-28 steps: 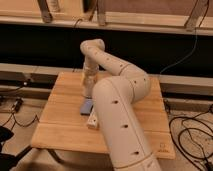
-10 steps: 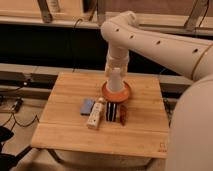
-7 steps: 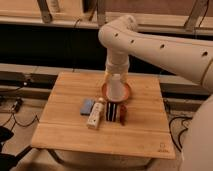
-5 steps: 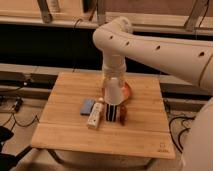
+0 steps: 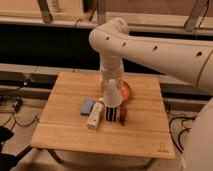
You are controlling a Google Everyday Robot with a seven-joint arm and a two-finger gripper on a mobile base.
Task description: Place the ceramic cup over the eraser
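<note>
Hanging over the bench (image 5: 70,135), the hand (image 5: 110,84) sits straight above the striped eraser (image 5: 111,114), with the whitish ceramic cup (image 5: 111,97) seemingly at its tip, well above the eraser. Whether the hand is clamped or apart, I cannot tell; the drop looks vertical.

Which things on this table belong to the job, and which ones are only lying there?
For the job: the hand, high over the striped eraser. The cup cannot be told apart from the hand.

Only lying there: orange bowl, blue block, cream bottle, small reddish thing.
</note>
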